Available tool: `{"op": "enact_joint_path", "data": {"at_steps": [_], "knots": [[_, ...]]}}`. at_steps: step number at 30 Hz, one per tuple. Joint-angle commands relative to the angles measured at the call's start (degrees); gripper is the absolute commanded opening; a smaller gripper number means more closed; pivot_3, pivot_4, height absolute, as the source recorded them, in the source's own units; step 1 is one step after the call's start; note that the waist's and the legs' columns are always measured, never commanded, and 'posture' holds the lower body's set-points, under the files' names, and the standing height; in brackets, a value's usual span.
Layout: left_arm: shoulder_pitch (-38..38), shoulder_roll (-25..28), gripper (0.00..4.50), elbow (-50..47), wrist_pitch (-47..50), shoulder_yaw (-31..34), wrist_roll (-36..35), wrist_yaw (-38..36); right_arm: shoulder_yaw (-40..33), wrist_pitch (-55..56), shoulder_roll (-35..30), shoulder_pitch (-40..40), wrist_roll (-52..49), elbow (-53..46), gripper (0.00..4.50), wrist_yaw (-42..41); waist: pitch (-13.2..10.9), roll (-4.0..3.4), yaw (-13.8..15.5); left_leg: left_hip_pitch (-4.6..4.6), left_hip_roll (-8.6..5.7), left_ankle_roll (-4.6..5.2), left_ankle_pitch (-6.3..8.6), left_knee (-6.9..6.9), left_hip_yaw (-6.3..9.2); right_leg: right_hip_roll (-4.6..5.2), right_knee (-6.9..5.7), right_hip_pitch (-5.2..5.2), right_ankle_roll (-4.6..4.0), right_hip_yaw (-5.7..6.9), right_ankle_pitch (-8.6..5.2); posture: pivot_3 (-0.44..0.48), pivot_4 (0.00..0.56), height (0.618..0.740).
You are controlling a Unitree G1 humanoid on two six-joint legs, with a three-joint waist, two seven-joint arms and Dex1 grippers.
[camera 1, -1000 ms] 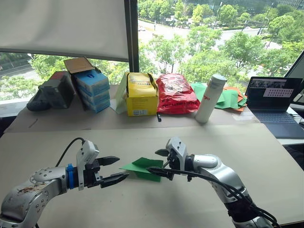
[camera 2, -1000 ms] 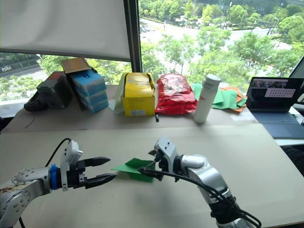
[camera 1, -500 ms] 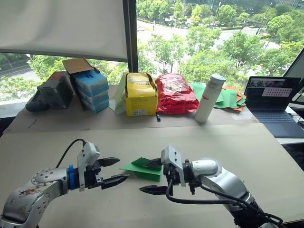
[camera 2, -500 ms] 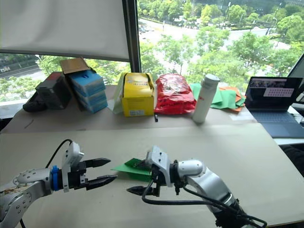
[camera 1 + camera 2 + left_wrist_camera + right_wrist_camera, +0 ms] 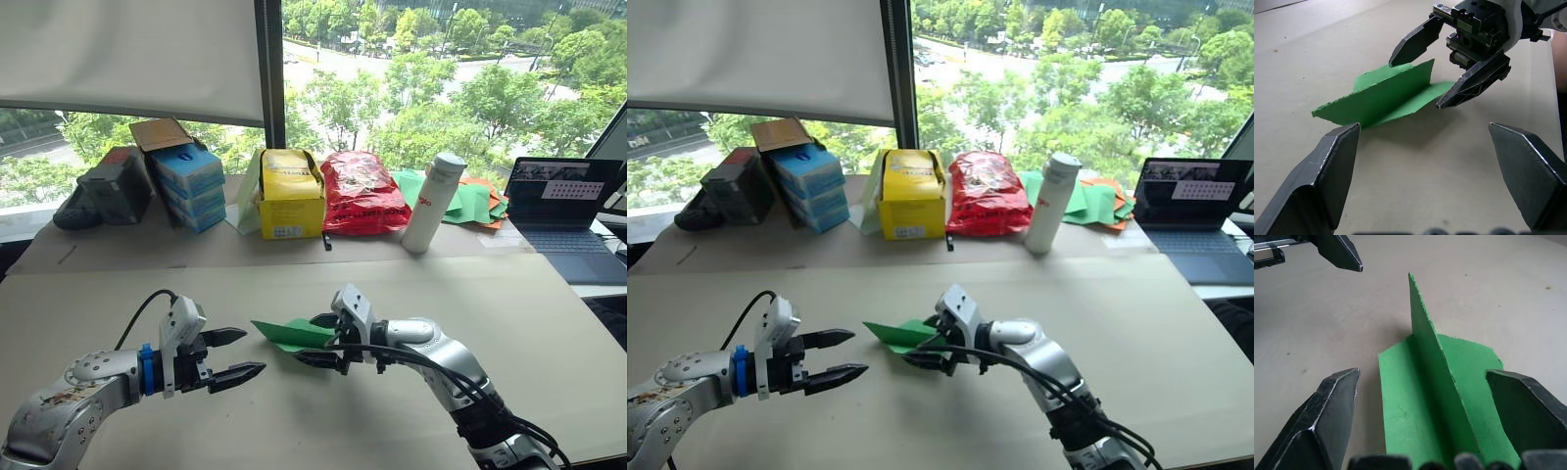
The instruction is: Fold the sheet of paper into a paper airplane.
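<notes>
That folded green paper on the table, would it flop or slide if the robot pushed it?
The folded bright green paper is thin, so it probably bends easily under a push. Its upright flap stands by itself, suggesting the creases lend some stiffness. It looks light and would likely slide on the smooth beige tabletop.

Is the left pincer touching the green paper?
Apart. The left eye view shows bare table between the left pincer and the paper. That pincer is open and holds nothing.
</notes>
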State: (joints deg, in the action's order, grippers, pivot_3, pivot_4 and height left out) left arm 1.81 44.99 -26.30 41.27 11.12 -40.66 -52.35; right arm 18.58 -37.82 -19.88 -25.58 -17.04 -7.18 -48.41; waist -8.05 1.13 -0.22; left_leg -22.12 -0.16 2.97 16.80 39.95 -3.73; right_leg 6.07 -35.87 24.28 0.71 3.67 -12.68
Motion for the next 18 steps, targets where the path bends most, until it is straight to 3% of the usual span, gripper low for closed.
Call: {"op": "enact_joint_path", "data": {"at_steps": [1, 11, 18], "knots": [[0.2, -0.1, 4.47, -1.5, -1.5, 0.7, -0.1, 0.0, -2.1, -0.5, -0.2, -1.7, -1.6, -3.1, 4.50, -0.2, 0.0, 0.00, 0.0, 0.00, 0.00, 0.00, 0.00, 0.00, 0.00, 0.00, 0.00, 0.00, 0.00, 0.01, 0.00, 0.000, 0.150, 0.740], [0.6, -0.2, 4.47, -0.8, -2.5, 0.4, 1.1, 0.4, 8.3, -9.5, -8.3, -17.5, 6.1, -6.2, 4.50, -3.7, 0.0, -0.08, -0.5, 0.00, -0.01, 0.00, 0.00, -0.02, -0.01, -0.09, -0.04, 0.06, -0.01, 0.09, 0.00, 0.000, 0.150, 0.740], [1.7, -0.8, 4.47, -1.3, -3.3, 0.0, 2.0, 1.2, 14.7, -22.0, -2.8, -26.1, 7.0, -9.0, 4.50, -0.9, 0.0, -0.08, -0.6, -0.08, 0.00, -0.01, -0.01, -0.02, -0.02, 0.02, -0.05, 0.15, -0.02, 0.08, 0.00, 0.000, 0.150, 0.740]]}}
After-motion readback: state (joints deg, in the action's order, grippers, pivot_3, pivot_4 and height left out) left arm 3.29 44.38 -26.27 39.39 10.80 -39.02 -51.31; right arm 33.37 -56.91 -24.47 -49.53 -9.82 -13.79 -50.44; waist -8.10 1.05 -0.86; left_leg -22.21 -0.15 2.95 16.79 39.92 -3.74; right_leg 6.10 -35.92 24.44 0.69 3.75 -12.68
